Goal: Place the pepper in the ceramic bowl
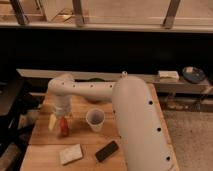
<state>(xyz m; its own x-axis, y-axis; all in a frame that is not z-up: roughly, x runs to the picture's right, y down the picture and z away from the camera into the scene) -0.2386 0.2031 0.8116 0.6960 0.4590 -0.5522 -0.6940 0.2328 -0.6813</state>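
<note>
The pepper is a small red-orange chili lying on the wooden table, left of the white cup. My gripper points down and sits right over the pepper's upper end, at the end of my white arm. I cannot tell whether it touches the pepper. The green ceramic bowl is hidden behind my arm at the back of the table.
A white cup stands upright just right of the pepper. A pale sponge-like block and a flat black object lie near the table's front edge. A pale grey counter runs behind the table, with a dark round thing at its right end.
</note>
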